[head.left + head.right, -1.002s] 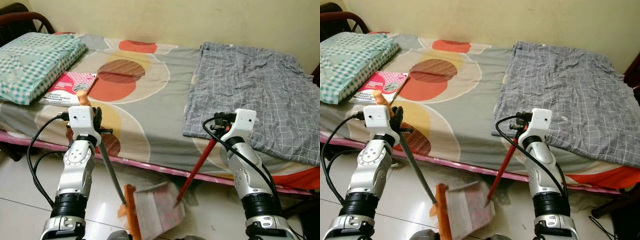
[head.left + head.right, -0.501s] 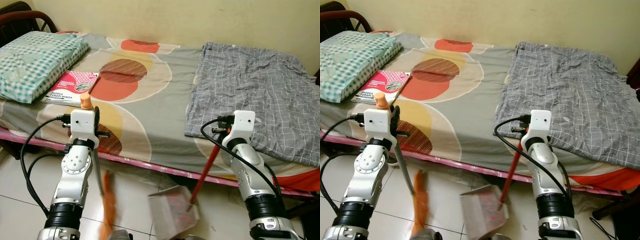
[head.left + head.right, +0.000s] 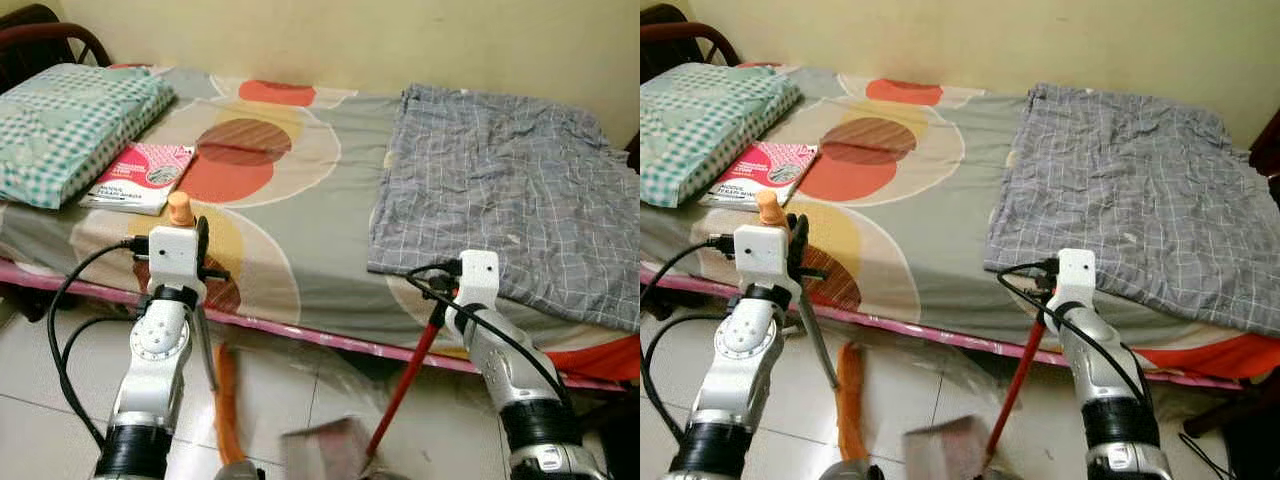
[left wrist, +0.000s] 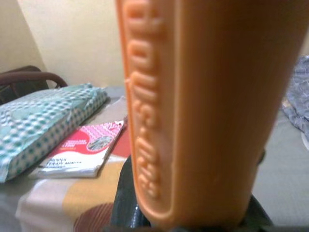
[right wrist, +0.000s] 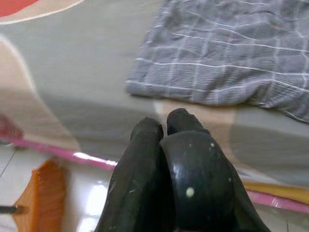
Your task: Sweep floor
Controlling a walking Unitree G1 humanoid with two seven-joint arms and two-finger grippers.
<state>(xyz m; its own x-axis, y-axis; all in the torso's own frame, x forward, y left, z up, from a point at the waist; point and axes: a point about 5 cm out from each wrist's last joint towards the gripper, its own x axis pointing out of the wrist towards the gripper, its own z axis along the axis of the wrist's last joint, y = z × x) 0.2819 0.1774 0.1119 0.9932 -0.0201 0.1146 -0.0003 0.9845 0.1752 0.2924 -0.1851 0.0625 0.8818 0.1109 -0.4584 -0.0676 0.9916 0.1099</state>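
Your left hand is clamped on the orange-bristled broom; right hand grips the red-handled dustpan, pink bed edge close ahead, tiles between.

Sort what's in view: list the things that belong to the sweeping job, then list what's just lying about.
For the job:
- orange broom, handle in the left end effector
- dustpan with red handle, held by the right end effector
- tiled floor

Lying about:
- checked pillow
- red-and-white book
- grey blanket
- bed
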